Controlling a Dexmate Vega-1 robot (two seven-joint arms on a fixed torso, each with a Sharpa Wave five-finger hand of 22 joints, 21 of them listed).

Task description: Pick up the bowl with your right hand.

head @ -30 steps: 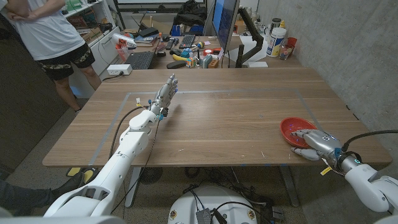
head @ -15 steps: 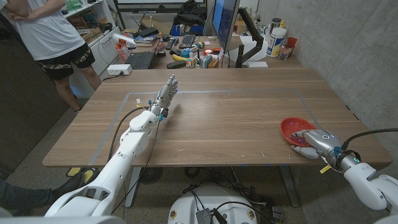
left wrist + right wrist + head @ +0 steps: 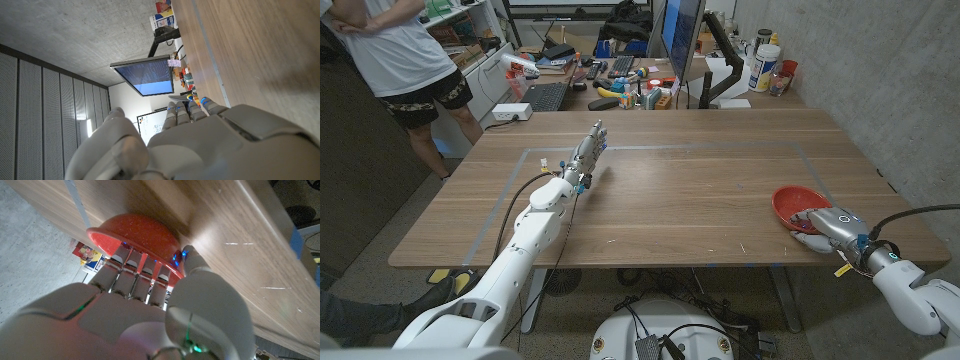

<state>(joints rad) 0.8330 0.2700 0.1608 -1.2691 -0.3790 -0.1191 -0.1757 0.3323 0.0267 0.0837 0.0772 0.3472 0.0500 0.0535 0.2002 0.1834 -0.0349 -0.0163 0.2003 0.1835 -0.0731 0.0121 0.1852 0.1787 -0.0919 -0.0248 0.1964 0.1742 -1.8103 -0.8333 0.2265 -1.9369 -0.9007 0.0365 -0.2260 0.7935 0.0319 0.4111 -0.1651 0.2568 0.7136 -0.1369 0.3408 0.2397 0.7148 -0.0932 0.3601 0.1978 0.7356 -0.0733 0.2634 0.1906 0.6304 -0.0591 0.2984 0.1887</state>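
The red bowl stands on the wooden table near its right front corner. My right hand is at the bowl's near side. In the right wrist view its fingers reach over the rim into the red bowl and the thumb presses the outer wall, so the rim is pinched. The bowl's base is still on the table. My left hand stretches out over the table's far left part, fingers straight, holding nothing; its back is in the left wrist view.
The table's front edge runs just behind my right hand. Pale grey tape marks a rectangle on the tabletop. A cluttered desk with a monitor stands behind the table. A person stands at the back left.
My right hand's fingers have curled down over the bowl's near rim and the hand has shifted slightly right. The bowl stays on the table and the left arm has not moved.
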